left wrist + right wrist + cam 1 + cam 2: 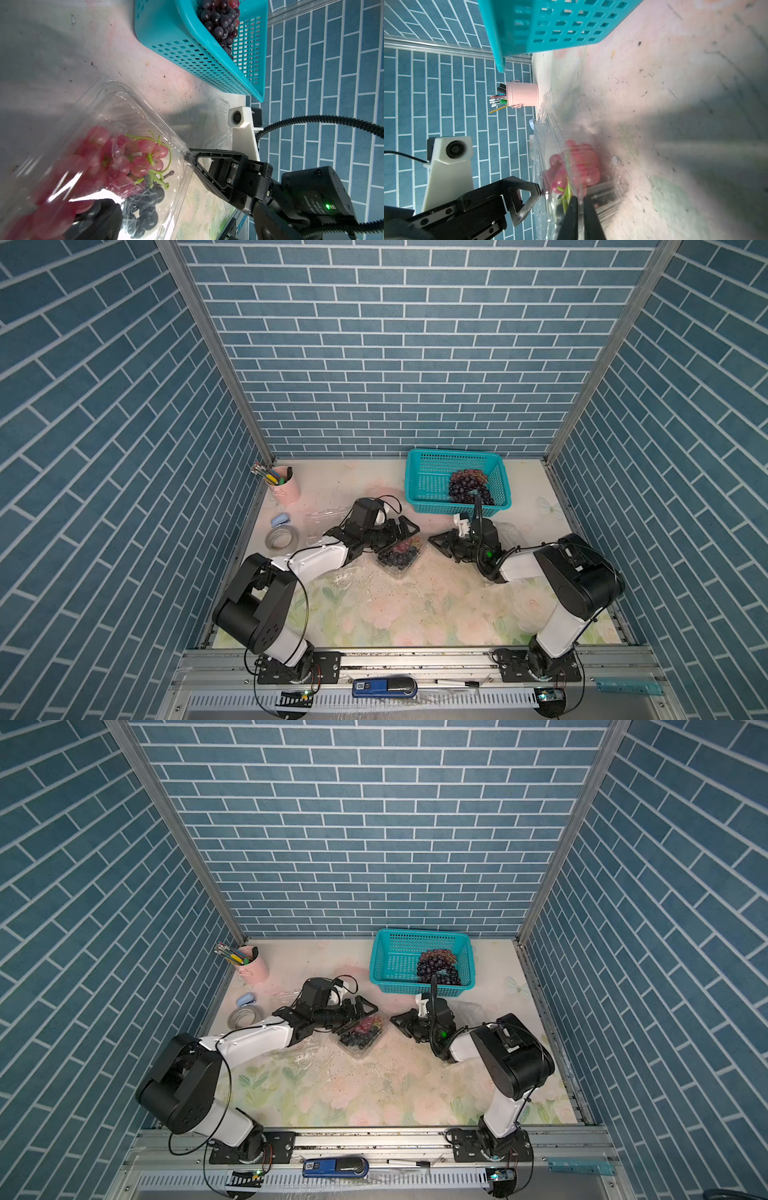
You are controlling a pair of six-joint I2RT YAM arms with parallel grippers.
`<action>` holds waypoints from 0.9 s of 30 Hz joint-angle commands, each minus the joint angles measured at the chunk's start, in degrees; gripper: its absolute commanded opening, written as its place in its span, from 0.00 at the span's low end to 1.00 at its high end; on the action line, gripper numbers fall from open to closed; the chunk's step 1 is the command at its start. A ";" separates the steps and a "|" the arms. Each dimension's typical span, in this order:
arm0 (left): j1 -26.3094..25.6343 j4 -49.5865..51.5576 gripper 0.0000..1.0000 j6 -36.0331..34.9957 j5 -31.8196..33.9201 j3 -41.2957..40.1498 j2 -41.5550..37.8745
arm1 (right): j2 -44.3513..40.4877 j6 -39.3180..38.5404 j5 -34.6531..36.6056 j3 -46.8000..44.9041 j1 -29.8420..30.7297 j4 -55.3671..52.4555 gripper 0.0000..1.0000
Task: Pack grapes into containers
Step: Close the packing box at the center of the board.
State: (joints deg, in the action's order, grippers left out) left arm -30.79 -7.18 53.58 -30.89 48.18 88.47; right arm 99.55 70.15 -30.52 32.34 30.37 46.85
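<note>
Pinching one container (124,108) rim, right fingers (570,220) clenched (left fingers (104,218) spread); grapes (141,164) inside

Left hand (400,536) gapes wide; right hand (433,540) is pinched closed, both arms reaching inward.

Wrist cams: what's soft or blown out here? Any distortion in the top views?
Left wrist view: red grapes nearest the lens are out of focus, white glare streaks on the clamshell container; teal basket is sharp. Right wrist view: basket's near wall blurred, broad soft shadows across the table, pink cup crisp. In both top views: wide-angle perspective, side walls splay outward, lighting even.
</note>
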 commanded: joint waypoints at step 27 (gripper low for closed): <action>4.90 34.54 1.00 -6.18 7.95 2.40 -21.84 | -10.31 -29.01 7.68 20.25 0.92 -47.81 0.64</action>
State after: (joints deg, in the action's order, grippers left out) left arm -26.15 21.43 44.01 -24.27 56.27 68.77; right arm 87.35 49.28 -24.58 49.12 31.11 9.50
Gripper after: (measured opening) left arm 0.995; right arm 0.625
